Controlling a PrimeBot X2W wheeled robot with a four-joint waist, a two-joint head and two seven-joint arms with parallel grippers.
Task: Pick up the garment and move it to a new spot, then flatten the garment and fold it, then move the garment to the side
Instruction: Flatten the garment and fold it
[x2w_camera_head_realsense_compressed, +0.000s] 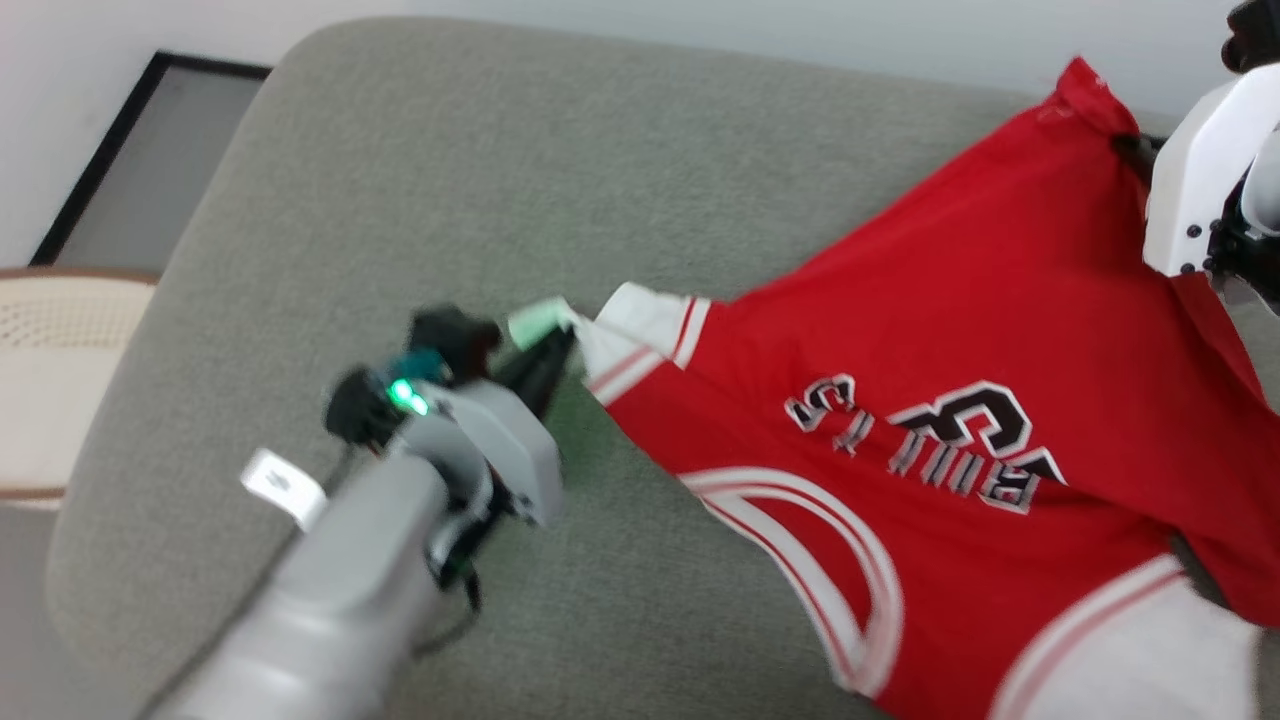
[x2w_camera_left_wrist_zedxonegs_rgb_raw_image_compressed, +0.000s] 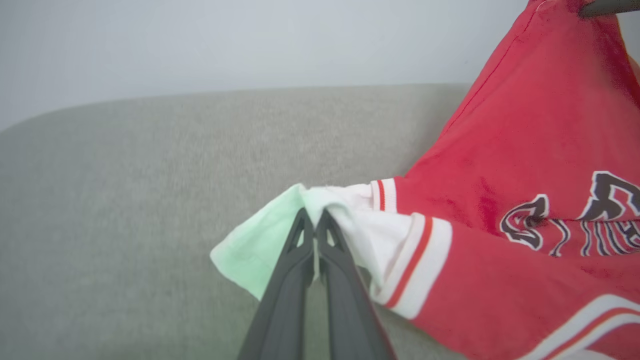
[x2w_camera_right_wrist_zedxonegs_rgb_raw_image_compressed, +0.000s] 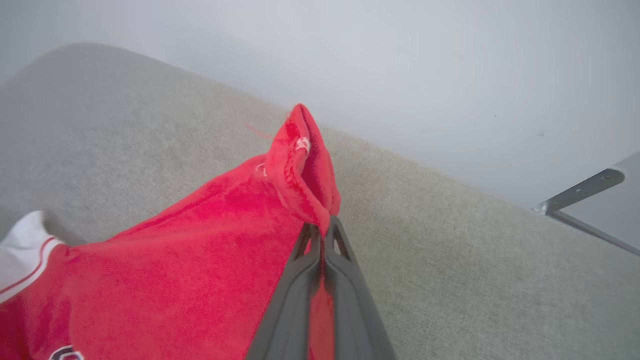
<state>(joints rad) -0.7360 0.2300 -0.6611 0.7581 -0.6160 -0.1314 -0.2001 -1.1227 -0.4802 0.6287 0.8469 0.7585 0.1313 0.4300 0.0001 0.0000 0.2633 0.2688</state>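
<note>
Left end effector (x2w_camera_left_wrist_zedxonegs_rgb_raw_image_compressed: 314, 217) is pinching the jersey's (x2w_camera_head_realsense_compressed: 900, 330) sleeve (x2w_camera_left_wrist_zedxonegs_rgb_raw_image_compressed: 360, 225), right end effector (x2w_camera_right_wrist_zedxonegs_rgb_raw_image_compressed: 320, 227) a red corner (x2w_camera_right_wrist_zedxonegs_rgb_raw_image_compressed: 300, 145), both shut tight. It looks like lifting is going on over the couch (x2w_camera_head_realsense_compressed: 450, 180); flattening and folding are waiting.

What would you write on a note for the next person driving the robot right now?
Left end effector: shut on the white sleeve of the garment.
Right end effector: shut on a red corner of it, held higher.
Garment: stretched between the two over the grey cushion, lettering facing the head camera.
Done: gripped and lifted by both.
Left to do: lay it at a new spot, flatten, fold, move it aside.
</note>
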